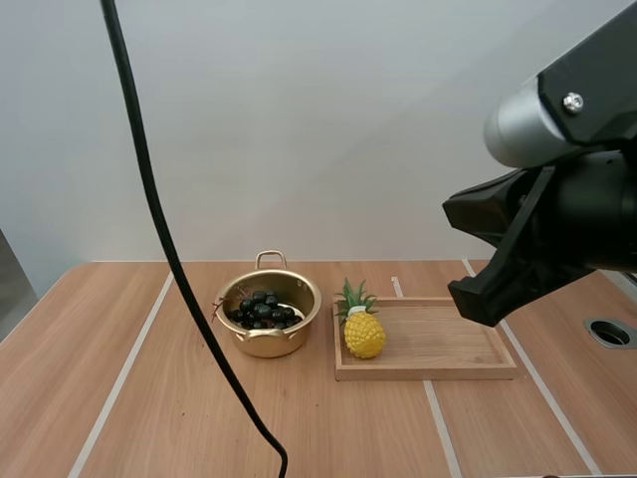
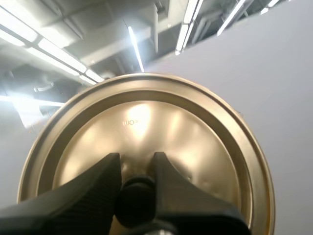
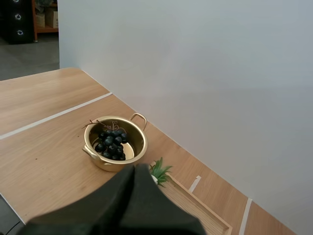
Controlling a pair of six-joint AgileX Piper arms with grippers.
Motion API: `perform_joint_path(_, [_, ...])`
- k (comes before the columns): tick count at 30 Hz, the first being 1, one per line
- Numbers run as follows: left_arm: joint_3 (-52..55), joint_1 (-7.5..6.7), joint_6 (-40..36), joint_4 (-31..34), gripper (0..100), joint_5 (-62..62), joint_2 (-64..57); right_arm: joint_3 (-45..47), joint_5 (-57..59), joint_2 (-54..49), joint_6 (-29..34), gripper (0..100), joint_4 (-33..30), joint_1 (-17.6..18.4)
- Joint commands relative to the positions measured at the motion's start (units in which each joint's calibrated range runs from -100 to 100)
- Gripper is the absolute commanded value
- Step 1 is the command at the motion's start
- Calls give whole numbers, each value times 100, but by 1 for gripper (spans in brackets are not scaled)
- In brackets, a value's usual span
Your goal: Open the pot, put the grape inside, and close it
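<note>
The gold pot (image 1: 311,297) stands open on the table with a bunch of dark grapes (image 1: 264,311) lying inside it. In the left wrist view my left gripper (image 2: 137,162) is shut on the black knob (image 2: 136,201) of the gold lid (image 2: 146,117), whose round face is held up in the air. My right gripper (image 3: 134,170) hangs high above the table, its fingers together as one dark wedge, with the pot (image 3: 141,147) and grapes (image 3: 111,143) below and ahead of it. My right arm (image 1: 557,219) looms over the table's right side.
A wooden tray (image 1: 448,349) lies right of the pot, with a yellow toy pineapple (image 1: 364,335) lying at its left end. A round hole (image 1: 610,333) sits in the table at the far right.
</note>
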Motion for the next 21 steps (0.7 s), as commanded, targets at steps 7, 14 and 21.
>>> perform_joint_path(7, [942, 5, -89, 38, 0, 1465, 38, 8, 0, -60, 14, 0, 188, -20])
perform_joint_path(14, [2076, 5, 343, 2, 0, 1728, 38, 8, 0, -60, 3, 0, 197, -20])
perform_joint_path(21, [3307, 5, 1521, -391, 0, 1785, 38, 8, 0, -60, -4, 0, 212, -20])
